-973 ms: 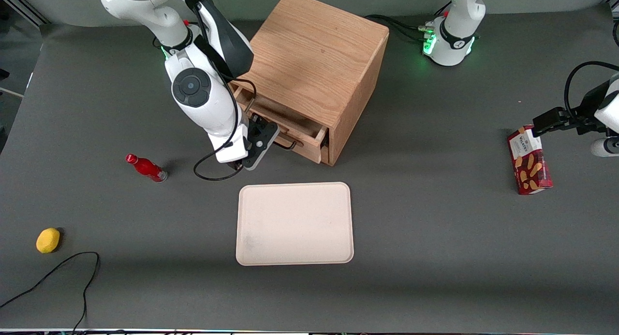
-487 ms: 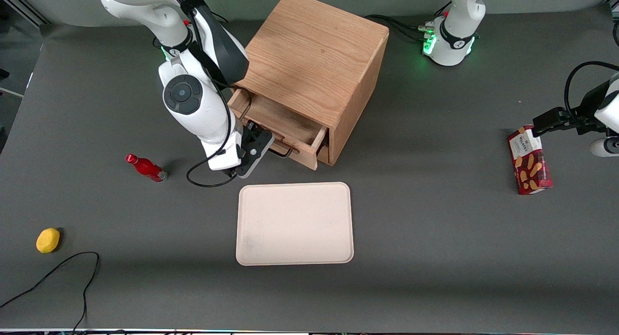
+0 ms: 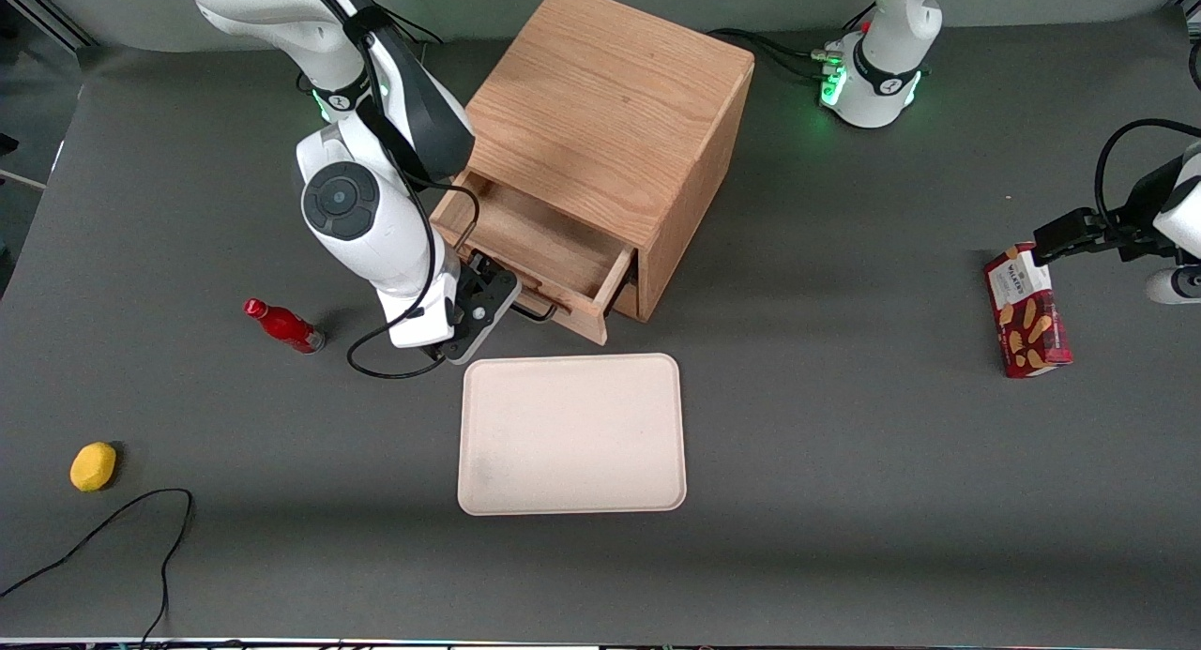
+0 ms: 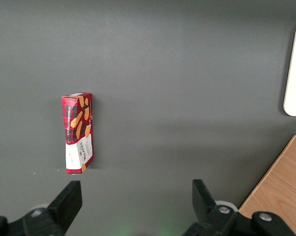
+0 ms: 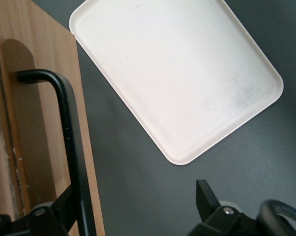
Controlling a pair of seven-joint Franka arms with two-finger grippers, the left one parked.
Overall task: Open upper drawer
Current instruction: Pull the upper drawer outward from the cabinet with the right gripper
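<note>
The light-oak cabinet [image 3: 610, 115] has its upper drawer [image 3: 535, 247] pulled partway out toward the front camera, and the drawer's inside shows bare. A thin black bar handle [image 3: 537, 310] runs along the drawer front [image 5: 35, 147]. My right gripper [image 3: 502, 298] is at that handle, open. In the right wrist view the gripper [image 5: 138, 209] has its fingers spread wide. One finger [image 5: 59, 209] is tucked between the handle bar [image 5: 69, 142] and the drawer front, and the other finger [image 5: 207, 196] hangs over the grey table.
A cream tray [image 3: 572, 434] lies on the table just nearer the front camera than the drawer front. A red bottle [image 3: 281, 325] and a lemon [image 3: 93, 466] lie toward the working arm's end. A red biscuit box [image 3: 1026, 310] lies toward the parked arm's end.
The drawer has slid farther out toward the front camera with my gripper hooked on its handle. The arm moved the same way, closer to the tray.
</note>
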